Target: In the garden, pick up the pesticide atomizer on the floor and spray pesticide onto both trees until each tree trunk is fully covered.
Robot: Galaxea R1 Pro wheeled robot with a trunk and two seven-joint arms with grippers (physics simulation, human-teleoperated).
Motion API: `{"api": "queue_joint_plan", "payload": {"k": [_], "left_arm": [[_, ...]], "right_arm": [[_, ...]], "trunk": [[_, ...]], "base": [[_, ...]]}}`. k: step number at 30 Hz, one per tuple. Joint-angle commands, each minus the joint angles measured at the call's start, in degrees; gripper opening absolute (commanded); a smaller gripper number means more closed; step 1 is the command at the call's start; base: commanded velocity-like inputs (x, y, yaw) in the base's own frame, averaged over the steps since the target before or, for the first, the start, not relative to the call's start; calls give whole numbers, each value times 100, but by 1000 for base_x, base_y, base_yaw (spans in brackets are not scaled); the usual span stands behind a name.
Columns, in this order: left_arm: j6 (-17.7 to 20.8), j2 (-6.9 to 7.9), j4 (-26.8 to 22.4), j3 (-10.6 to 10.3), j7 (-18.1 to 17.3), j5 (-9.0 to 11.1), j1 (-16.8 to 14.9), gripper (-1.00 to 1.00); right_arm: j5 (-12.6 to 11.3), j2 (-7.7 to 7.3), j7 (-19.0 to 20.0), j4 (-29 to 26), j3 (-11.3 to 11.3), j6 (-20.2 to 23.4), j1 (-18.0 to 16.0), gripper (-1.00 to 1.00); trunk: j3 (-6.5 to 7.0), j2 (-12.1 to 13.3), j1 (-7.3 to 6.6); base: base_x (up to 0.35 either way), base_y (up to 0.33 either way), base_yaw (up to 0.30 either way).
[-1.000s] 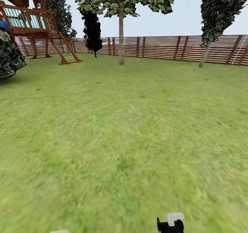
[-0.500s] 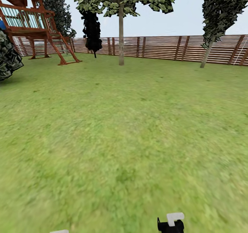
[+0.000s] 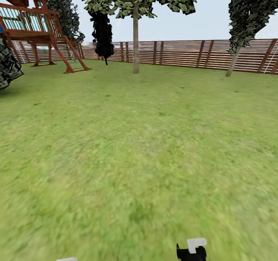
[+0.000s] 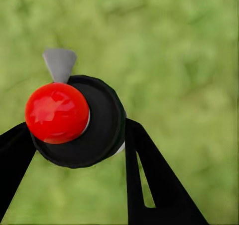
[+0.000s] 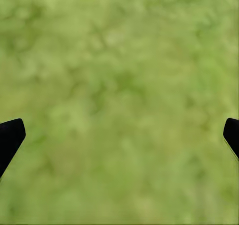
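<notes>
- Left claw (image 4: 74,150): closed on the pesticide atomizer (image 4: 74,120). In the left wrist view you see the bottle end-on: red cap, black round body, light-grey nozzle tab poking out past it. The dark fingers (image 4: 149,180) sit either side of the body, so you hold it by the barrel and the nozzle is free.
- Under it is only blurred lawn (image 4: 189,60). The bottle is off the floor and carried, not aimed at anything.
- Right claw (image 5: 119,135): open and empty. Its two dark fingertips (image 5: 10,137) sit at opposite edges of the right wrist view with plain grass between. Looks like a neutral carry pose.
- In the head view you have a black claw (image 3: 192,249) with a white tab low near the bottom edge. The arms are tucked close, which makes sense for driving.
- Tree (image 3: 135,33) with a bare grey-brown trunk stands far ahead, in front of the slat fence (image 3: 193,54). It's well apart from you, too far for spraying, I'd say.
- A second, leaning trunk (image 3: 234,62) is at the far right by the fence; can't tell if it's your other target.
- Wooden play structure (image 3: 38,29) sits at far left, clear of your line.
- My read: pickup done, transit step. Close in on the centre trunk before you lift and point the nozzle.
</notes>
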Motion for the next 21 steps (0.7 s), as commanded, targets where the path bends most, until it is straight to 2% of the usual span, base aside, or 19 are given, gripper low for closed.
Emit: {"api": "queue_joint_plan", "payload": {"k": [1, 15, 21], "left_arm": [[-15, 0, 6, 28, -30, 38, -3, -100], [-16, 0, 0, 31, -21, 43, -3, -100], [-15, 44, -3, 38, -21, 43, -3, -100]], "right_arm": [[61, 2, -27, 5, -44, -14, -4, 100], [61, 5, -27, 5, -44, -14, -4, 100], [61, 3, -27, 5, -44, -11, -4, 100]], "trunk": [[-5, -2, 3], [-5, -2, 3], [-5, -2, 3]], "base": [[338, 0, 0], [338, 0, 0], [338, 0, 0]]}}
